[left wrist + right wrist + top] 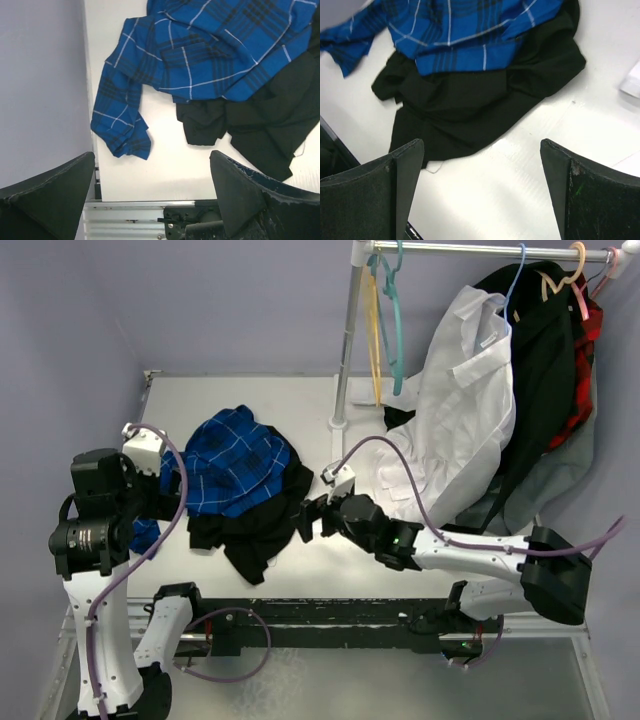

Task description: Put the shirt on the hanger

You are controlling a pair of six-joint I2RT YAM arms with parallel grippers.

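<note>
Because the crumpled bright blue plaid button-up shirt (235,460) lies in a heap between the two arms, the coming move turns on which gripper has the cleaner line to it, and that looks to be the left. The left gripper (152,156) hangs with its jaws spread wide and nothing between them. In its wrist view the shirt's loose sleeve trails down toward the fingers along the table's left edge, close ahead but not touching, while the body of the shirt spreads away up and to the right. The right gripper (481,145) is just as wide and just as empty. It faces the heap from the opposite side, and a plain black crumpled garment (470,100) lies first in its path, with the plaid only beyond and partly on top of that black cloth. The white table (300,400) carries both garments. The thin teal plastic hanger (393,320) is well apart from the shirt, hooked on the metal rail (480,250) at the back, beside a yellow hanger (375,330) and a hanging white shirt (470,390). It is on the right arm's side. My judgement is that the left arm should take the plaid by the sleeve or the shoulder, lifting it clear of the black garment.
</note>
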